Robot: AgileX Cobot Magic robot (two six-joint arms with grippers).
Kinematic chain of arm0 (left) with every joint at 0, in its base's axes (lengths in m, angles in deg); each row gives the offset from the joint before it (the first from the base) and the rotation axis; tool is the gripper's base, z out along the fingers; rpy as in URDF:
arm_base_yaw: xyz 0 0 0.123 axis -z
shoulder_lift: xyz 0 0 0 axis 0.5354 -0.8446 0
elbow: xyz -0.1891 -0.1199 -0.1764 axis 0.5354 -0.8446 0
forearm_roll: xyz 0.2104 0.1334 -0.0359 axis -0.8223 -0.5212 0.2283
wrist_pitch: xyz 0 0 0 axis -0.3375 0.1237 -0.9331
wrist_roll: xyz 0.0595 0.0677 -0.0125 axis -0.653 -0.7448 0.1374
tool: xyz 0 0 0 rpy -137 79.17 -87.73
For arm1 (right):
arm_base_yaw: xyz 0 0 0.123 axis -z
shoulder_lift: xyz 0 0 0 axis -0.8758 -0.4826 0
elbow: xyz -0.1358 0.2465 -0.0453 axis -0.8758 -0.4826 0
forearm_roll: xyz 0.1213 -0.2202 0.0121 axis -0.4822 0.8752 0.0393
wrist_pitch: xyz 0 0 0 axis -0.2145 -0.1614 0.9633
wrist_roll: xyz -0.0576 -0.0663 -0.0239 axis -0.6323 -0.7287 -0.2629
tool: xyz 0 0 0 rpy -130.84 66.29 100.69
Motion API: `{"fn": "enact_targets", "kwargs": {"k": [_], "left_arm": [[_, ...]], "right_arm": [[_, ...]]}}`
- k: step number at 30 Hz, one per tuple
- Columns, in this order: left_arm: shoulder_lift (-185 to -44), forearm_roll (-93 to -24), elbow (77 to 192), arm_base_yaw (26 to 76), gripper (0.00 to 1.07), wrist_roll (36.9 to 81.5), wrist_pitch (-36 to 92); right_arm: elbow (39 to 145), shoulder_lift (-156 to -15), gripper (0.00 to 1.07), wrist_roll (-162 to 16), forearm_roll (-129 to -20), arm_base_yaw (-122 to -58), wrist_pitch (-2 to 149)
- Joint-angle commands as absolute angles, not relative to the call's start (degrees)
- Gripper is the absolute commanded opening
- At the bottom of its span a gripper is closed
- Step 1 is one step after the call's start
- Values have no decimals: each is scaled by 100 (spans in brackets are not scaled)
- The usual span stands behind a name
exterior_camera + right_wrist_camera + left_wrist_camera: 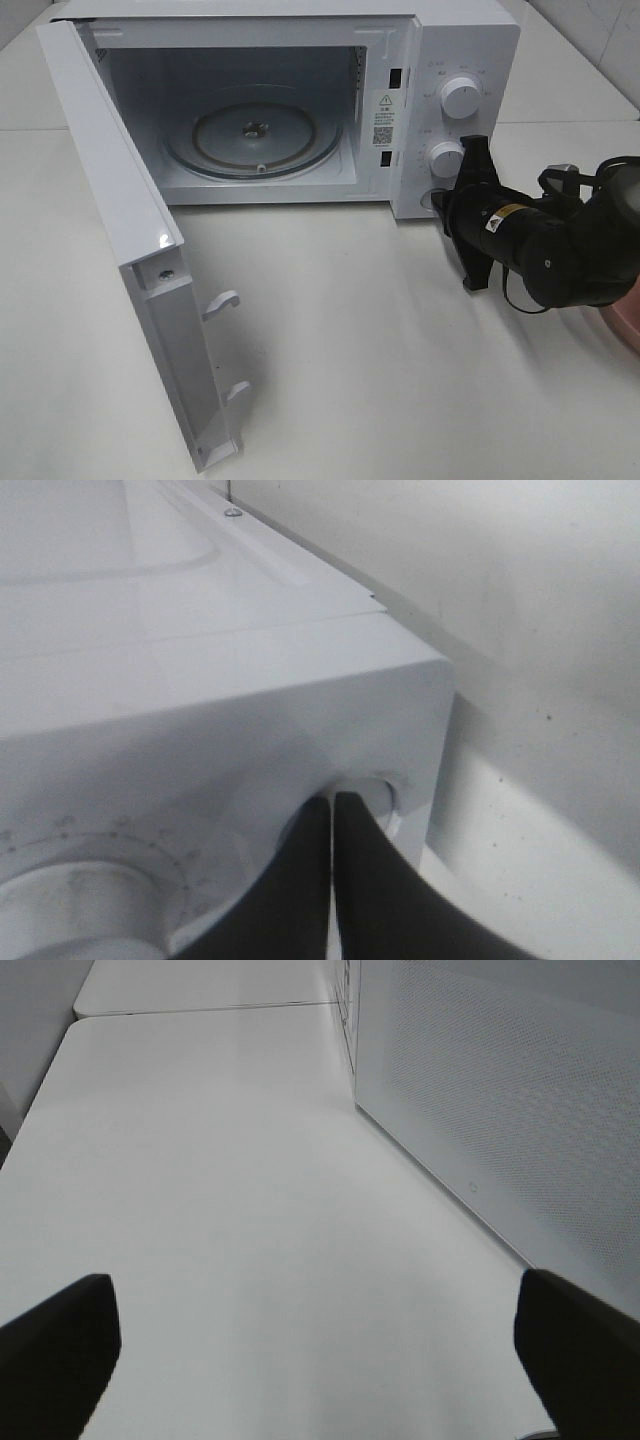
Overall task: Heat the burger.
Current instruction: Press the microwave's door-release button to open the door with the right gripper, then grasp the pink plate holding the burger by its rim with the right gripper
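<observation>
White tabletop joined to another at a thin seam, under soft, even light.

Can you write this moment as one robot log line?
microwave door: open | turntable: empty | right gripper: shut, tips at front button | left gripper: open, over table | burger: not seen

Black jaws wide apart over white table, dotted white panel alongside

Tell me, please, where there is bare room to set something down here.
The glass turntable is bare, and so is the table between the open microwave door and the right gripper. It is crowded at the dials, where that shut gripper sits.
</observation>
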State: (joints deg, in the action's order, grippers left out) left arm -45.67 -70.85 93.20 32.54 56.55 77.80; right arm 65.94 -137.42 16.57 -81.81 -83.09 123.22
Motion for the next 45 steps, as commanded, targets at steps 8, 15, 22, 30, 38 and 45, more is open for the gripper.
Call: {"fn": "enact_targets", "kwargs": {"k": [8,15,22,30,38,45], "left_arm": [[-4463,-7033,9314,3283,105,5667,7694],[-4463,-7033,9314,3283,105,5667,7694],[-4463,-7033,9314,3283,105,5667,7694],[-4463,-7033,9314,3283,105,5667,7694],[-4463,-7033,9314,3283,105,5667,7694],[-4463,-7033,9314,3283,105,5667,7694]], "right_arm": [[6313,-13415,0,1674,-8100,-8269,12385],[5895,-13031,0,1531,-8100,-8269,12396],[5437,-12464,0,780,-8129,-8269,12213],[5190,-11393,0,-1013,-8255,-8269,10683],[5454,-10104,0,-3889,-8261,-8257,7612],[6480,-9829,1,-5631,-7762,-8257,4489]]}}
